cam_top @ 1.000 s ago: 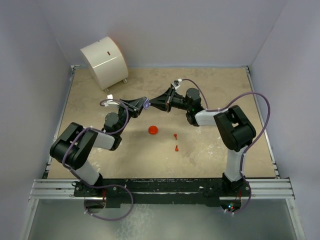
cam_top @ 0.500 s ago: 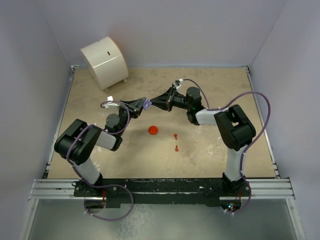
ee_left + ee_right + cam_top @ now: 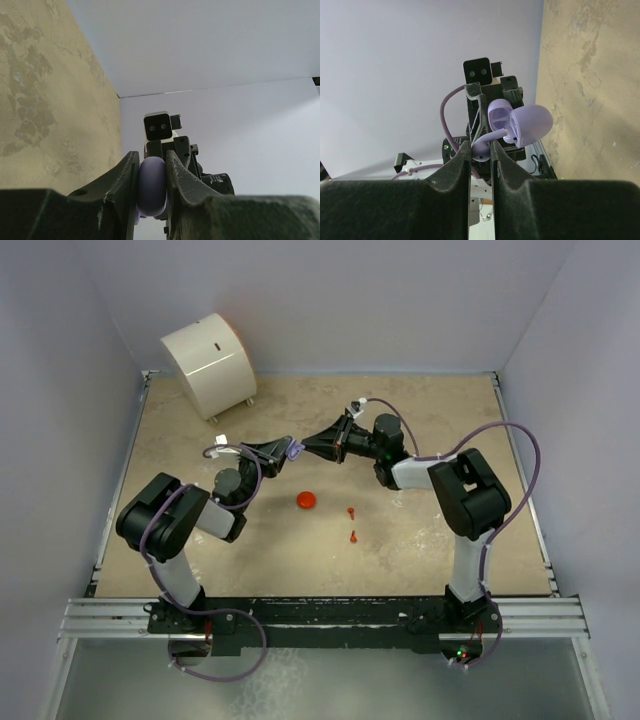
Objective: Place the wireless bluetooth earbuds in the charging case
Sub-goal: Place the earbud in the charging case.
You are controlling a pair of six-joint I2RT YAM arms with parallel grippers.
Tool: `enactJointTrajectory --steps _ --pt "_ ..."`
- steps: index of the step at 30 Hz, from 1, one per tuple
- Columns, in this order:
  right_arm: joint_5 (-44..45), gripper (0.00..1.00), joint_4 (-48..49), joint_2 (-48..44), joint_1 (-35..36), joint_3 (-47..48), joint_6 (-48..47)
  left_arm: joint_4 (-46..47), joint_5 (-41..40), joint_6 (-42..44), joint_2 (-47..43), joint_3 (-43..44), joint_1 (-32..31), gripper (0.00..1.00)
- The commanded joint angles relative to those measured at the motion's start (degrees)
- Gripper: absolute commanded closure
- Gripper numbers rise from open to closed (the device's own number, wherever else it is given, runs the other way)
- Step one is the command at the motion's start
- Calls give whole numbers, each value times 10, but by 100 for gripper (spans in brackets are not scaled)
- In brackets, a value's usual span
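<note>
My left gripper point(image 3: 284, 451) is shut on the lilac charging case point(image 3: 294, 450), held above the table with its lid open. The left wrist view shows the case point(image 3: 151, 185) edge-on between the fingers. My right gripper point(image 3: 306, 448) faces it and is shut on a lilac earbud point(image 3: 484, 148). The earbud's stem tip touches the rim of the open case point(image 3: 520, 122). A red-orange round case point(image 3: 306, 500) lies on the table, with two red-orange earbuds point(image 3: 351, 511) point(image 3: 354, 536) to its right. The second lilac earbud is not in view.
A large white cylinder point(image 3: 208, 364) lies on its side at the back left corner. Walls enclose the tan table point(image 3: 450, 430) on three sides. The two grippers meet tip to tip over the table's middle.
The left arm's elbow has swung a little to the right. Both grippers stay nearly in place, each still holding its piece, with the earbud close against the case.
</note>
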Motion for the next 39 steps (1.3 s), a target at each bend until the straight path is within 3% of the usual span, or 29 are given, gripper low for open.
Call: enactJointTrajectory --steps 1,39 --pt "-18 100 27 6 -2 8 -10 61 -2 -7 6 16 0 100" --pt "-5 100 29 17 -2 6 -14 64 13 -6 25 42 -3 100"
